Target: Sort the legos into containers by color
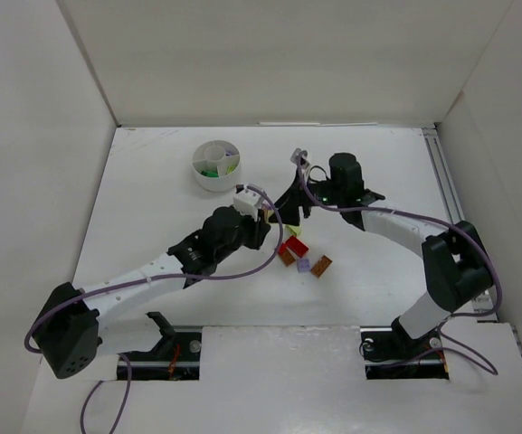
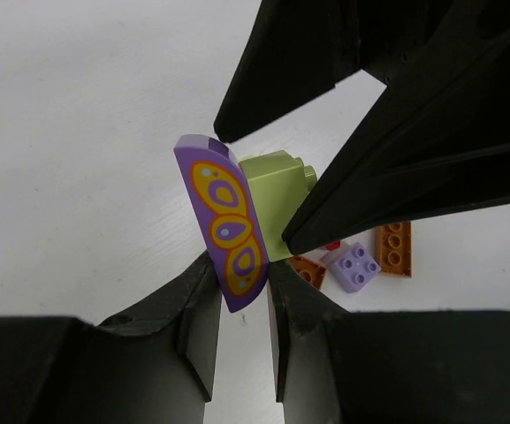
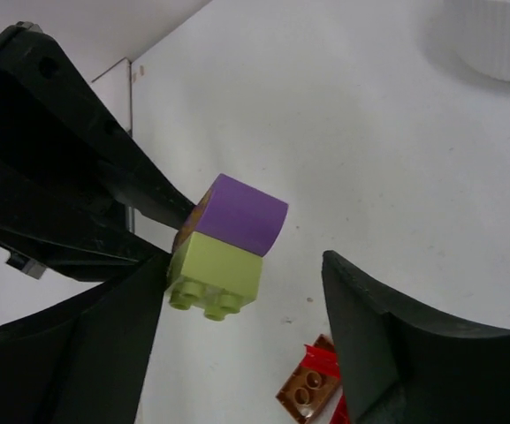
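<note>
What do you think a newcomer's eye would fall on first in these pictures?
Mid-table, the left end effector pinches a purple piece printed with a butterfly-wing pattern, a pale green brick stuck to it, while the right end effector flanks that brick with open jaws. Right beside them lie loose bricks in red, orange-brown and lilac, and the divided white dish sits farther back.

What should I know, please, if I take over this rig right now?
Left end effector: shut on the purple tile, which is stuck to a yellow-green brick.
Right end effector: open, jaws either side of that brick.
Done: a few green pieces in the white dish.
To do: split the pair; sort the red brick, lilac brick and orange-brown bricks on the table.
</note>
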Robot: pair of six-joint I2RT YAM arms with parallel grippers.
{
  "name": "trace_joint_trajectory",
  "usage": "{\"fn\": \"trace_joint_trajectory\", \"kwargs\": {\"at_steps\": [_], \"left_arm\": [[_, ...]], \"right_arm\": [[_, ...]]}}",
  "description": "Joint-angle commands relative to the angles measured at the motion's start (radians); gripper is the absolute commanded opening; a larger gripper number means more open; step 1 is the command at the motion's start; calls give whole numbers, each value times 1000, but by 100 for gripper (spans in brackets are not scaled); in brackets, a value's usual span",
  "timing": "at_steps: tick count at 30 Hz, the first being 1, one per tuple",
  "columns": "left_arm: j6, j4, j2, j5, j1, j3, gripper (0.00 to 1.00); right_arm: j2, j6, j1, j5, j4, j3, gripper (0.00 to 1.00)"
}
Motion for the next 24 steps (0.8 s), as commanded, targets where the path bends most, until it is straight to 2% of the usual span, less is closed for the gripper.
{"fn": "trace_joint_trajectory", "kwargs": {"at_steps": [1,2,4,5,8,9,11,12,13,14,22,24], "left_arm": [[10,64,-18,-82,-26,54,0],[10,64,-18,-98,-26,54,0],[10,75,-18,-98,-26,54,0],[10,75,-18,-98,-26,54,0],[-3,96,-18,-156,-35,54,0],[-4,96,-18,-181,-35,44,0],[-52,96,-9,-305,-35,44,0],[-53,96,-9,-343,-35,44,0],[-69,96,-9,-379,-35,53,0],[-80,87,-9,-422,-21,54,0],[-148,87,-9,-408,155,63,0],[-189,75,-18,-385,212,63,0]], "right_arm": [[-1,8,20,14,46,43,73],[-1,8,20,14,46,43,63],[-1,8,20,14,37,43,52],[-1,8,20,14,37,43,44],[9,19,20,-25,37,63,31],[19,19,11,-25,37,63,24],[29,19,-2,-46,37,63,20],[29,19,-22,-55,37,63,14],[29,19,-35,-55,37,51,0],[29,19,-51,-64,37,50,0],[2,-21,-161,-115,27,29,0],[15,-79,-161,-106,-19,85,0]]}}
